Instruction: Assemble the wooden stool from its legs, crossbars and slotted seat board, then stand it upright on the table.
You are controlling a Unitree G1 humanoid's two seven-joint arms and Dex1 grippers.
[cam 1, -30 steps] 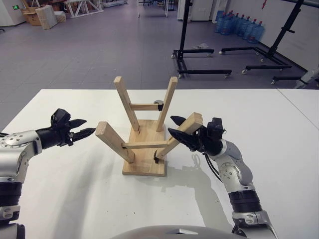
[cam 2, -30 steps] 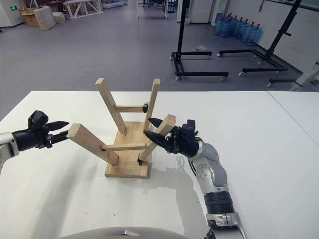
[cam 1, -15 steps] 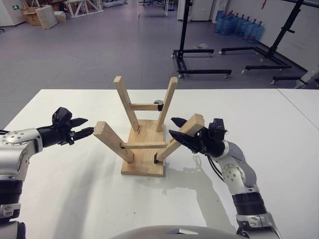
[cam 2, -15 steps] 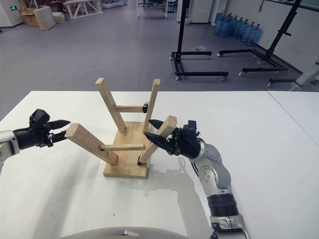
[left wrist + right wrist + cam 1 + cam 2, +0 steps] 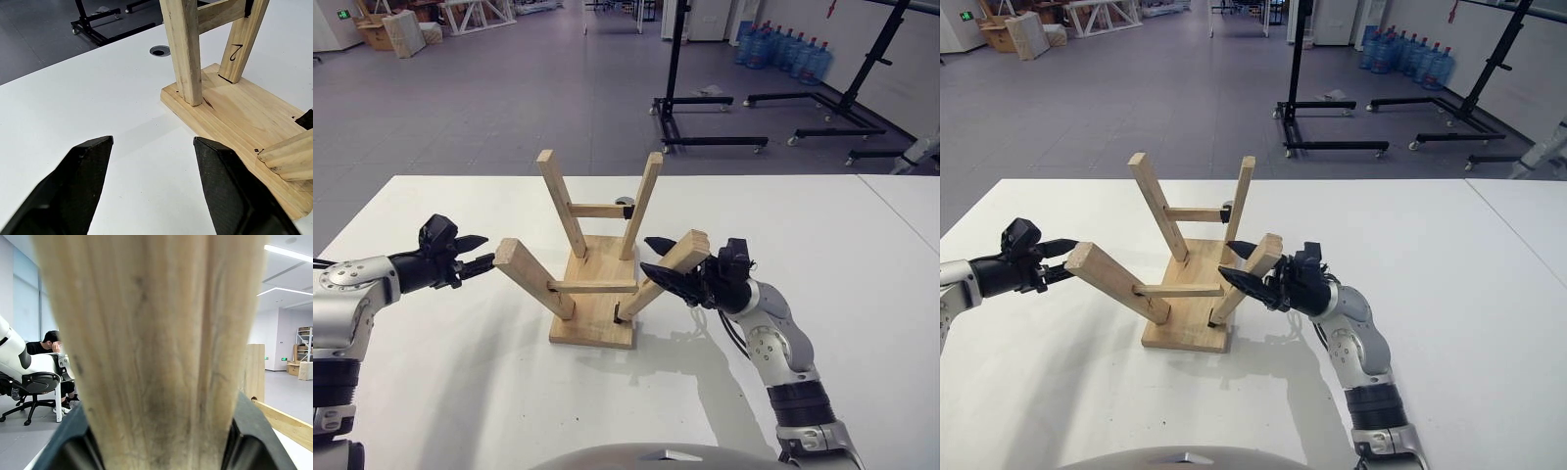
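The wooden stool lies upside down, its seat board [image 5: 592, 330] flat on the white table. Two back legs [image 5: 560, 201] stand upright, joined by a crossbar [image 5: 597, 210]. The two front legs splay outward with a crossbar [image 5: 592, 286] between them. My right gripper [image 5: 648, 253] is shut on the front right leg [image 5: 658, 277], which sits between its fingers [image 5: 68, 440] in the right wrist view. My left gripper [image 5: 481, 252] hangs open just left of the front left leg's [image 5: 530, 277] upper end, with nothing between its fingers [image 5: 88, 171].
A round hole [image 5: 159, 50] sits in the table behind the stool. Bare white table [image 5: 460, 382] spreads to the left, right and front. Black wheeled stands [image 5: 705, 108] and water bottles [image 5: 783, 49] are on the floor beyond the far edge.
The seat board and front legs have slid slightly left with my right gripper on the leg. My left gripper has barely moved.
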